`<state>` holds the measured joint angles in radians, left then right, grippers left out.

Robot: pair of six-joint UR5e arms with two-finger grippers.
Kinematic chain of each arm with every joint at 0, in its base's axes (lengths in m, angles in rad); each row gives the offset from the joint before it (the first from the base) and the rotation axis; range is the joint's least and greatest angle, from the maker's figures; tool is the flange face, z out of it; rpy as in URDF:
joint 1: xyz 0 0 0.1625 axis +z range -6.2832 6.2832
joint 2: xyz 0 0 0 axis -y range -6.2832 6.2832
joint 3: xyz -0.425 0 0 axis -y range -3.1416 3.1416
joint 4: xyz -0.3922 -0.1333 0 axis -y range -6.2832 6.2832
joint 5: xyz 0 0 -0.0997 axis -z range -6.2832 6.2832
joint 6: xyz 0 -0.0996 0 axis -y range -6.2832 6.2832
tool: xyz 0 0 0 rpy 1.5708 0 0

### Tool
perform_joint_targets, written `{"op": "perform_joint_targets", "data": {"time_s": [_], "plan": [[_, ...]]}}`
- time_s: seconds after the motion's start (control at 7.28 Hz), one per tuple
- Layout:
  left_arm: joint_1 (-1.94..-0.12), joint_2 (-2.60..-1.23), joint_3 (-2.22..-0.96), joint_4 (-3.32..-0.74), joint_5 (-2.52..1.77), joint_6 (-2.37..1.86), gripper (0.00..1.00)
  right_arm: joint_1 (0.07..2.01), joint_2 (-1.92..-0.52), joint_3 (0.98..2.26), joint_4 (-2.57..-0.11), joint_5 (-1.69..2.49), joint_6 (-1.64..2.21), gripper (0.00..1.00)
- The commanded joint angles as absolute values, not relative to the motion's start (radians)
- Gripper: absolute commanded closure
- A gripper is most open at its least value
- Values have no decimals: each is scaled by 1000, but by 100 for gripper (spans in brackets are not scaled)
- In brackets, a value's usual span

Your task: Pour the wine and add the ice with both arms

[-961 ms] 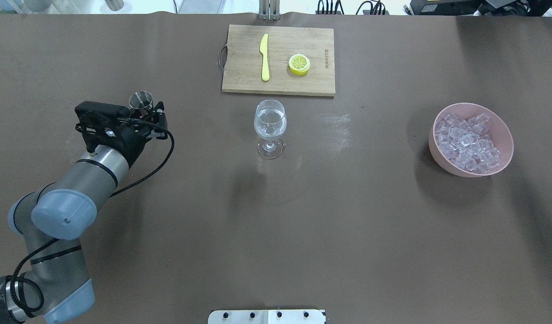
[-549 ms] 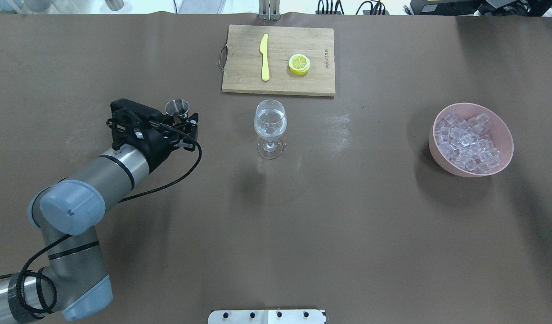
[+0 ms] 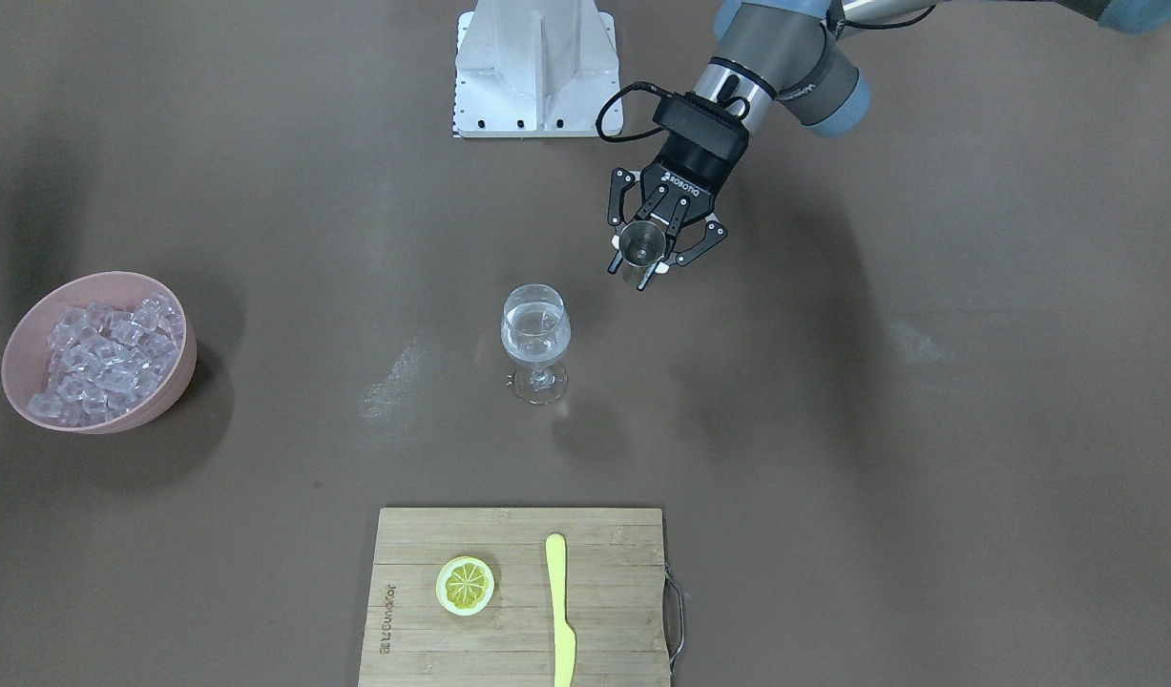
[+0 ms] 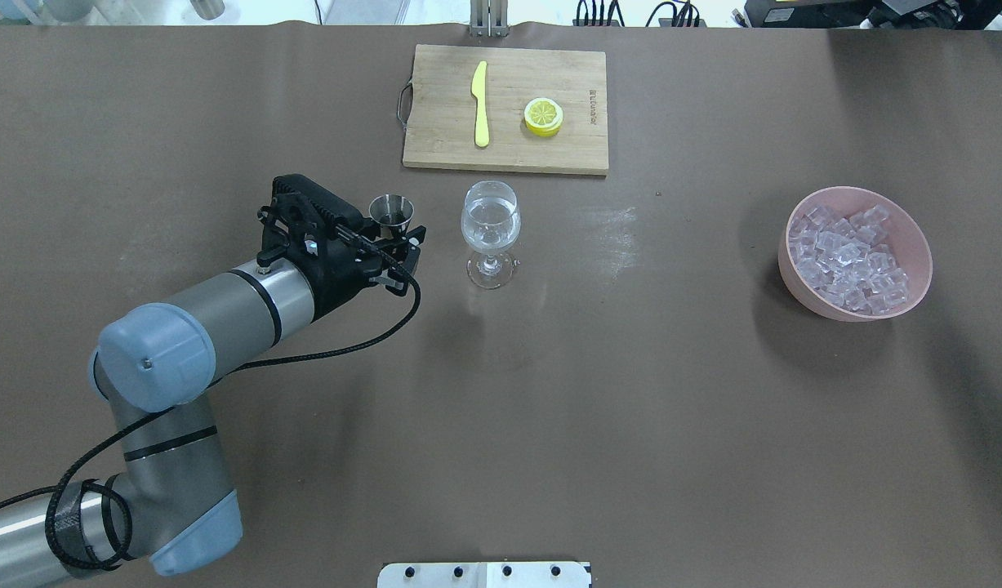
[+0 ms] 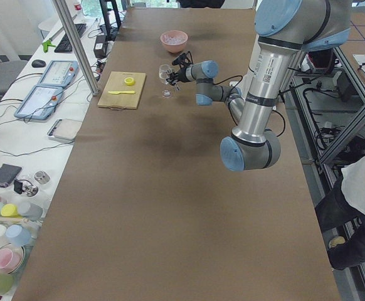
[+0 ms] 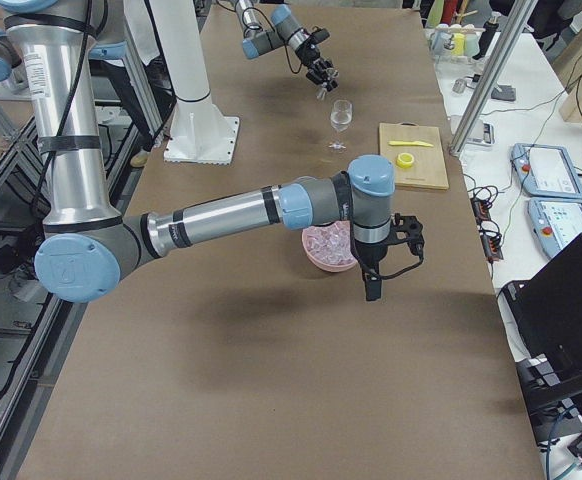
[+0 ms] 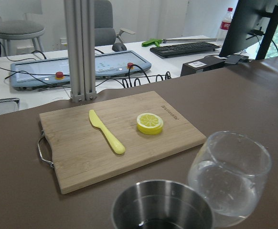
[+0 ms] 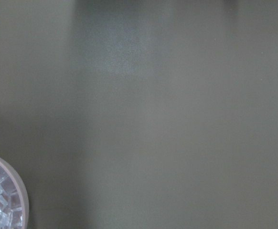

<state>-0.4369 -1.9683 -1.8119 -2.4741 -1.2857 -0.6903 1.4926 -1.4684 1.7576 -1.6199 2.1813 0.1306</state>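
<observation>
Overhead exterior: matte brown table point(image 4: 631, 408), bamboo board point(image 4: 443, 122), clear glass point(image 4: 490, 224); left gripper point(image 4: 396, 233) pinches steel cup point(image 4: 390, 209), right gripper point(image 6: 379, 280) can't tell.

You are facing one close obstacle: the wine glass point(image 3: 535, 329) is standing just ahead of the left claw point(image 3: 640, 256), which is gripping a steel cup point(image 3: 639, 241), with a narrow gap between them. Beyond the glass the cutting board point(image 3: 509, 544) is lying low. Behind the claw and to its outer side, bare desk point(image 3: 833, 429) is lying open. The pink bowl point(image 3: 179, 382) is sitting well apart, past the glass.
</observation>
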Motion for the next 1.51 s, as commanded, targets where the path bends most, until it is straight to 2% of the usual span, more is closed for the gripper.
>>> {"op": "perform_joint_targets", "data": {"time_s": [0.0, 0.41, 1.37], "plan": [[-440, -2017, -1818, -2384, -1346, -681, 100, 1493, -1476, 1762, -1620, 2181, 132, 0], [-443, -2036, -1844, -2268, -1358, -611, 100, 1493, -1479, 1764, -1620, 2183, 132, 0], [-449, -2183, -1888, -1825, -1373, -543, 100, 1493, -1483, 1764, -1620, 2183, 140, 0]]}}
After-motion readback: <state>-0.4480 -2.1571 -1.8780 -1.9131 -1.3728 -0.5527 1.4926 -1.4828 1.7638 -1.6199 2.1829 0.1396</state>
